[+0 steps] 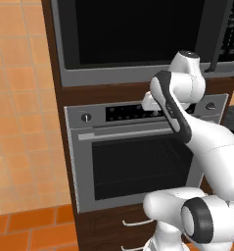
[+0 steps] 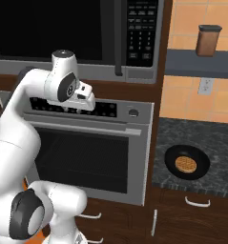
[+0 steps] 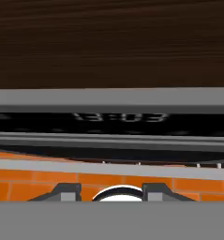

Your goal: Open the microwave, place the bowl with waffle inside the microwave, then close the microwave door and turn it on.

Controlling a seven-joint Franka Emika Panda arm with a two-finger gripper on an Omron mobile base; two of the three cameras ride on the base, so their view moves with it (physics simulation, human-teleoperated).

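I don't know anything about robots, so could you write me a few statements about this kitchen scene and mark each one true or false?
1. The microwave door is shut. True.
2. The bowl with waffle is inside the microwave. False: it sits on the dark counter to the right of the silver oven.
3. The microwave is mounted above the oven. True.
4. The gripper is clamped on the bowl. False: its fingertips hold nothing and face the oven's control panel.
5. A brown canister stands on a shelf above the counter. True.
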